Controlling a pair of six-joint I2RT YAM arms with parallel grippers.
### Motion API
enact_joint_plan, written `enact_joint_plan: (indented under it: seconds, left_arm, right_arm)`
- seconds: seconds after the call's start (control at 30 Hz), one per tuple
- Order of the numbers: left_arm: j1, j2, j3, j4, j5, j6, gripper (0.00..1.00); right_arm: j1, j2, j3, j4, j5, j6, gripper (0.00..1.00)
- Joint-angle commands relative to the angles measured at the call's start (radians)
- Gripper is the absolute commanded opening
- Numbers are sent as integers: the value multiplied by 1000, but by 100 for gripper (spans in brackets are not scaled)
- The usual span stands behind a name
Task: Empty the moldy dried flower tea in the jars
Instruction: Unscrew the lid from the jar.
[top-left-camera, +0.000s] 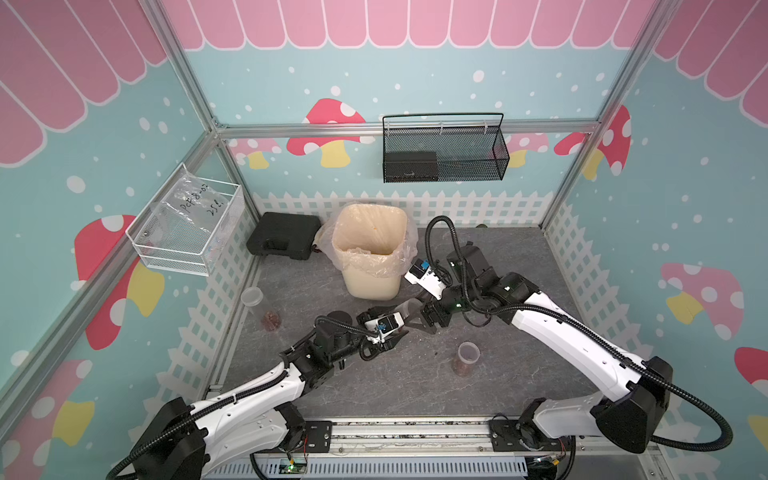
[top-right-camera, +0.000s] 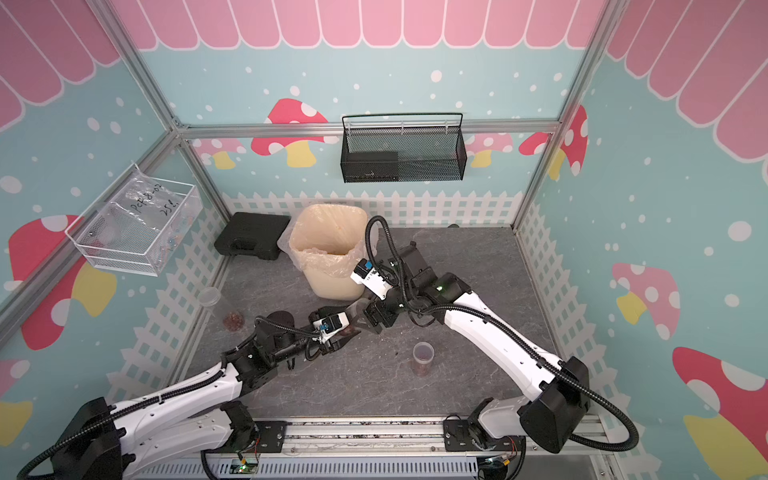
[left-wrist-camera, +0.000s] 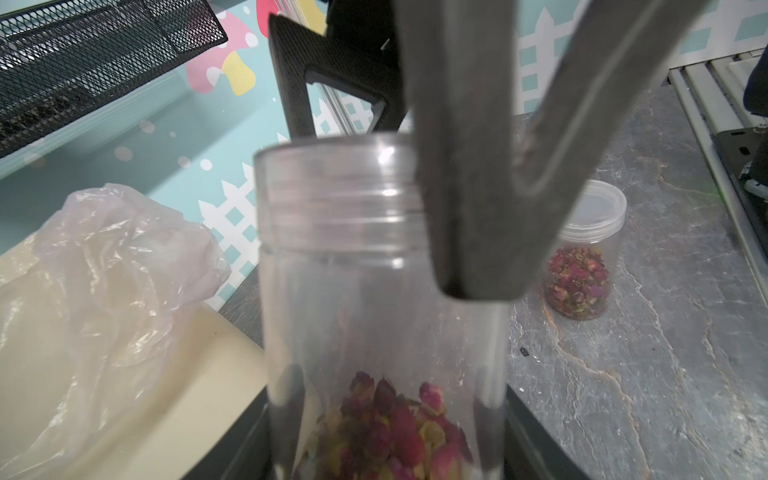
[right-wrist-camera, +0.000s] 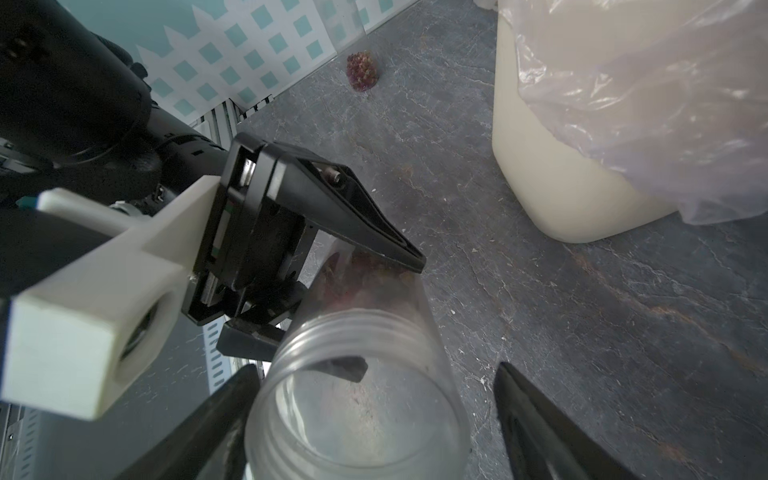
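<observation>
Both top views look steeply down from high above the counter's (top-left-camera: 415, 386) front edge, where the arms are mounted, toward its back edge. They share nearly the whole scene. The left wrist view looks along a jar (left-wrist-camera: 374, 270) from very close, toward the bin (left-wrist-camera: 187, 395). The right wrist view faces that jar's lidded top from close by, sharing jar, bin and counter.

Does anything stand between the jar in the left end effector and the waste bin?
Yes: the right end effector stands open around the mouth of the jar. Otherwise only bare tabletop separates jar and waste bin.
</observation>
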Motion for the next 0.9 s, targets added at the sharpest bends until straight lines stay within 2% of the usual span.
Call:
enact_joint_plan:
  seconds: [0.0,0.07,0.13,0.23,0.33,0.4,0.53,0.63,0.7,0.8,0.83,0.87]
  left_arm:
    - [-7,-23,-2,-4,-7,40,20]
    - [-8,-25,-2,-8,-7,41,20]
    - [-9,-26,-2,-14,-6,42,21]
    - [-10,-22,-2,-24,12,41,20]
    - [-10,-19,3,-43,80,35,19]
    - [-9,-9,19,-79,147,26,18]
    - [11,16,47,-121,354,-22,17]
    - [30,35,61,-131,480,-55,17]
    - [39,49,66,-132,526,-66,17]
    - [44,63,76,-142,532,-64,17]
    - [43,66,75,-141,519,-62,17]
    - [44,67,71,-133,496,-59,17]
  right_arm:
    - [0,8,12,-2,-18,-10,71]
    - [0,8,9,-3,-30,-21,60]
    - [0,9,9,-6,-41,-32,58]
    - [0,5,14,-11,-57,-87,41]
    - [0,6,24,-31,-60,-244,19]
    - [0,-9,13,-20,-40,-393,12]
    - [4,-40,3,21,22,-674,11]
    - [9,-27,18,3,48,-807,9]
    - [13,-8,36,-18,52,-855,8]
    - [16,15,47,-25,50,-862,8]
    - [16,20,48,-18,49,-849,10]
    - [16,20,49,-7,45,-831,17]
